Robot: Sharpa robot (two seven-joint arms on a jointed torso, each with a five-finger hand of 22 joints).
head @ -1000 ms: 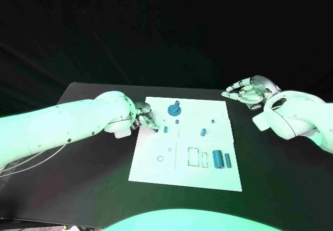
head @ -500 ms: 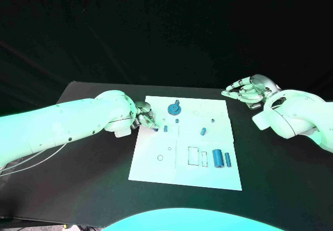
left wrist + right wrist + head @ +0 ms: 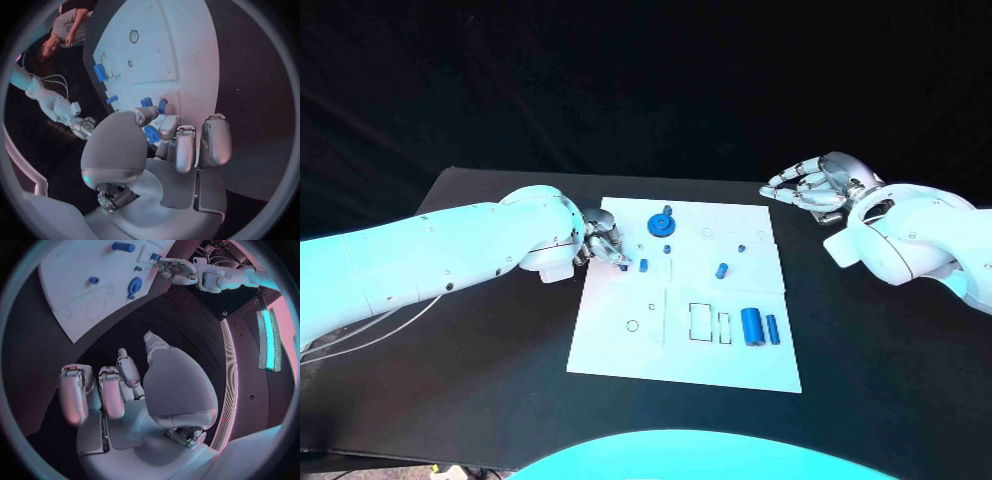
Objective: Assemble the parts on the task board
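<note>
blue parts [image 3: 751, 326] lie on the white task board [image 3: 646, 355]; left robot hand [image 3: 603, 242] at its left edge pinches a small blue part [image 3: 150, 134]. right robot hand [image 3: 813, 188], curled and holding nothing, hovers beyond its far right corner.

Blue parts [image 3: 751, 326] on white task board [image 3: 678, 362], black table [image 3: 473, 390]

The task board [image 3: 689, 345] lies mid-bench [image 3: 473, 400] — left hand [image 3: 603, 243] at its left edge, right hand [image 3: 816, 187] off its far right corner.
</note>
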